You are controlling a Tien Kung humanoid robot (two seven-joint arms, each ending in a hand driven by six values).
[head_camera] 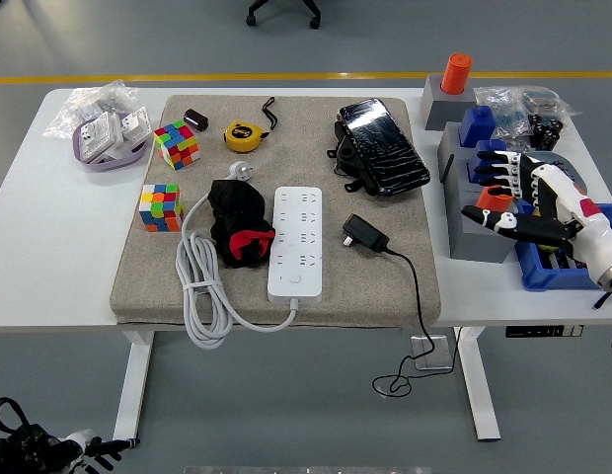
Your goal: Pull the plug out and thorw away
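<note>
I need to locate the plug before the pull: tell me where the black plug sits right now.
In the head view the black plug lies unplugged on the grey mat, just right of the white power strip, its cable trailing off the table's near edge.

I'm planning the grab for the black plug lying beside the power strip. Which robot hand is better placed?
The right robot hand, probably: it hovers open over the grey blocks on the side of the black plug, which lies right of the power strip. No left hand is in view.
</note>
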